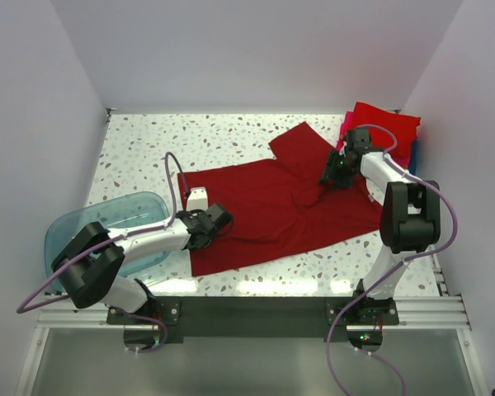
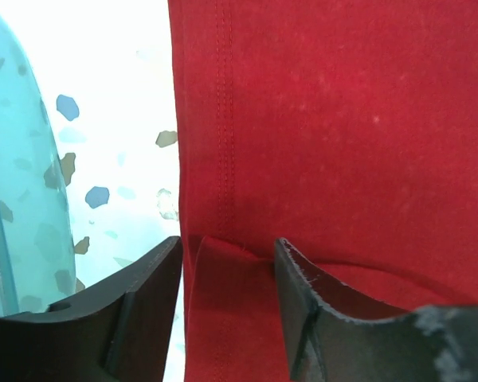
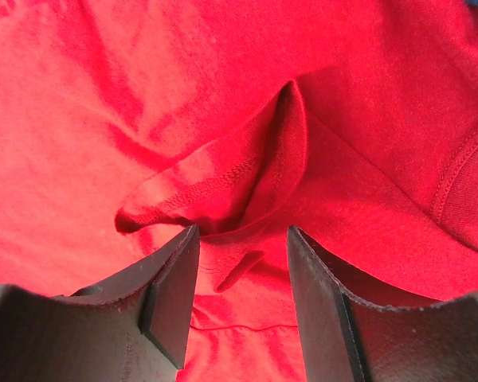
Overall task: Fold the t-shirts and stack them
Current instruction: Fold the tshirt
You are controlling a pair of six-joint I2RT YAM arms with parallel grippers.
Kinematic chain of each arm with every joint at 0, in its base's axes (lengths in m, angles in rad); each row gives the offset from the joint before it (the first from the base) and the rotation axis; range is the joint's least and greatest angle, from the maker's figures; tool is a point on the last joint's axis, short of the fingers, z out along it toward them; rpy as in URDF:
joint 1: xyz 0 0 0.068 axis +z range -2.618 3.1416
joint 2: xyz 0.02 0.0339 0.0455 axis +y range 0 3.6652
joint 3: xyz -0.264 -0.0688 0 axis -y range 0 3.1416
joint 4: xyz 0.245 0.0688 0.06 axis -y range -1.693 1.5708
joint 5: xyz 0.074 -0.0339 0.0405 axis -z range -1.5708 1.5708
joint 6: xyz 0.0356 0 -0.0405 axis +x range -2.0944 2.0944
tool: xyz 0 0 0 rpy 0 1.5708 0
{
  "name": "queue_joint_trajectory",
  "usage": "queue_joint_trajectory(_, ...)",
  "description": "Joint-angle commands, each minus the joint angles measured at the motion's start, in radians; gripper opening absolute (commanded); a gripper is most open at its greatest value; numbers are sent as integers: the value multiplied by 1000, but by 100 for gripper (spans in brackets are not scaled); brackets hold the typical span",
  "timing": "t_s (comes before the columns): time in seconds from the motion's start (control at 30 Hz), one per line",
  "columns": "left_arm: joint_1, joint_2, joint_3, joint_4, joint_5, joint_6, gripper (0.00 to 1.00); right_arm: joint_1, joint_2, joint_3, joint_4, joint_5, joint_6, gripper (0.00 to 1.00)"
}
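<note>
Tub (image 1: 140,202), translucent blue plastic, near left; contents unclear. Dark red t-shirt (image 1: 272,206), soft, on speckled desk (image 1: 148,148). Left end effector (image 1: 223,219), right end effector (image 1: 330,177): open over cloth.

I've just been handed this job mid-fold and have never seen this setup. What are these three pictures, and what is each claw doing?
Two robot arms are bolted at the table's near edge. The wide picture looks down from above and behind them. The other two come from a camera on each wrist, with that claw's dark fingers at the bottom. On the speckled table one dark red t-shirt lies spread out. Folded shirts are stacked in the far right corner, and a blue tub sits at the left. The left gripper is at the shirt's left hem and the right gripper on its right side. Each has its jaws apart with a ridge of cloth between them, so nothing looks firmly held.
</note>
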Motion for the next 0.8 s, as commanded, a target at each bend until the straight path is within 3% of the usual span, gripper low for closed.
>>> queue_joint_trajectory(0.0,7,-30,-12,8,-3,-24,51,4,6,-13,30,-23,-4,51)
queue_joint_trajectory(0.17,7,-30,-23,15,5,-26,40,4,9,-14,30,-23,-7,51)
queue_joint_trajectory(0.4,7,-33,-46,7,5,-42,0,4,8,-16,27,-20,-11,51)
queue_joint_trajectory(0.77,9,-119,-40,-123,-49,-108,0,4,15,-17,29,-16,-10,50)
